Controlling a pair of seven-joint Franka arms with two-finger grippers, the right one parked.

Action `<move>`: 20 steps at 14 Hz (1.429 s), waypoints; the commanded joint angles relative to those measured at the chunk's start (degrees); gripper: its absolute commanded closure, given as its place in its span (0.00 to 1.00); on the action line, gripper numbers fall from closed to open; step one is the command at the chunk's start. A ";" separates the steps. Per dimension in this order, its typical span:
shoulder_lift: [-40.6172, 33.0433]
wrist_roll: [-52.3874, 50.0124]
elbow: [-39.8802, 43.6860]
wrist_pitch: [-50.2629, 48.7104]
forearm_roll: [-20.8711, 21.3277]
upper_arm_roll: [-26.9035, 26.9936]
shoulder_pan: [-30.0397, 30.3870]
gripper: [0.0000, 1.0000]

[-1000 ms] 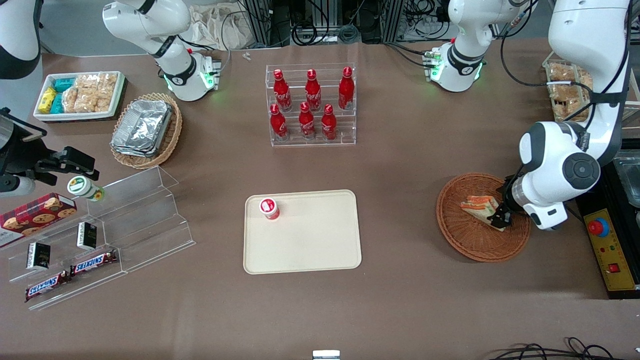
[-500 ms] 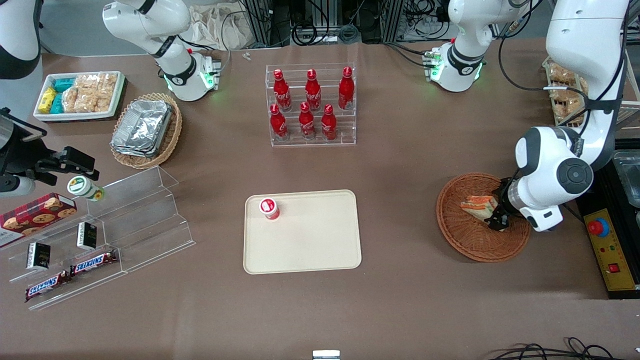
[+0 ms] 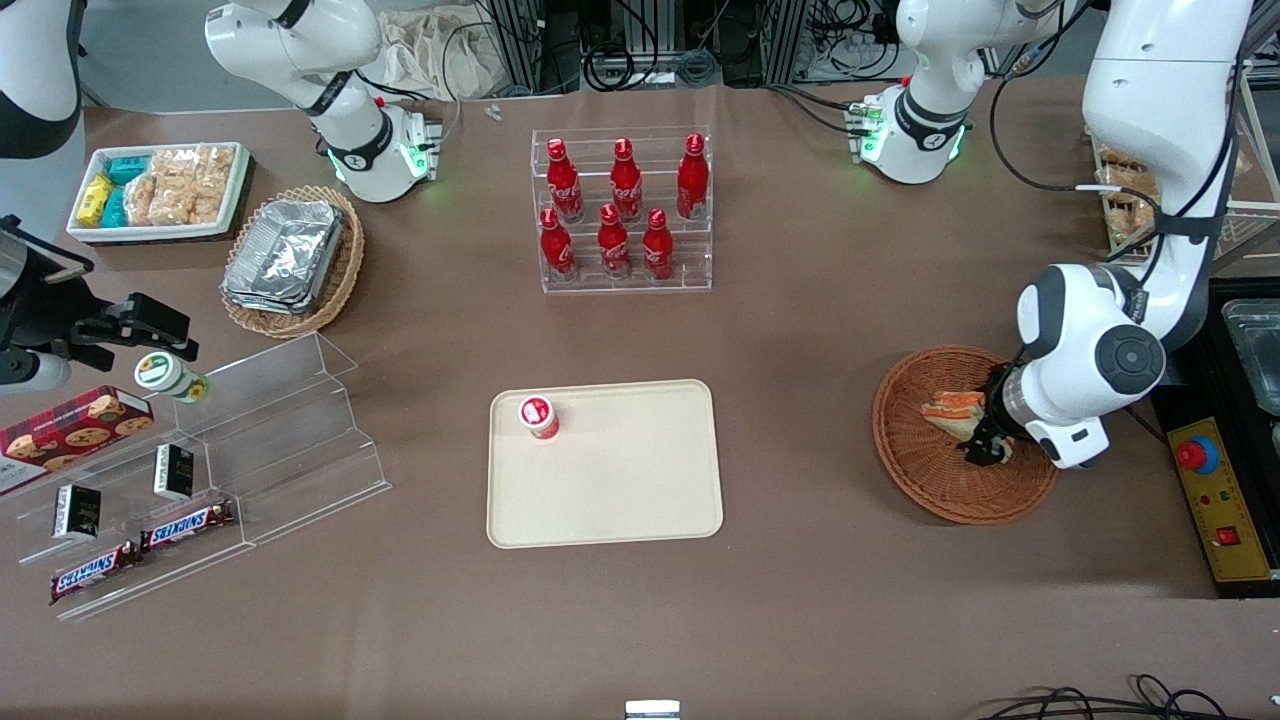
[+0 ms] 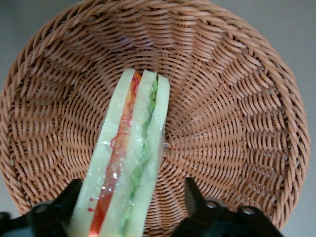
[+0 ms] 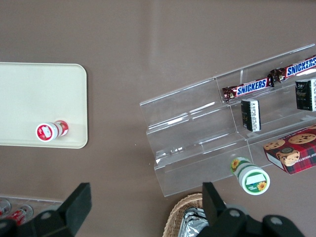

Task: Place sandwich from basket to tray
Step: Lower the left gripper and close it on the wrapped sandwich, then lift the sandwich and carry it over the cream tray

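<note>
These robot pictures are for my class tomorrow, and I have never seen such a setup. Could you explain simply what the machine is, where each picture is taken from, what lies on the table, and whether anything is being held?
The machine is a white robot arm ending in a two-finger gripper. The front view looks down on the whole table; the wrist views come from cameras mounted by the grippers. The gripper is down inside the round reddish-brown basket, its open fingers on either side of a wrapped sandwich, which is not yet clamped or lifted. Nearer the middle of the table lies a cream tray carrying a small red-lidded cup. A clear rack of red bottles stands farther from the front camera than the tray.
</note>
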 commanded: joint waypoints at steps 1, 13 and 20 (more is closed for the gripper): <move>-0.52 -3.42 -0.17 2.12 0.18 -0.15 -0.17 0.97; -3.07 -4.93 26.52 -30.35 0.62 -7.52 -0.44 1.00; -0.98 9.13 31.73 -31.46 4.04 -17.47 -10.43 1.00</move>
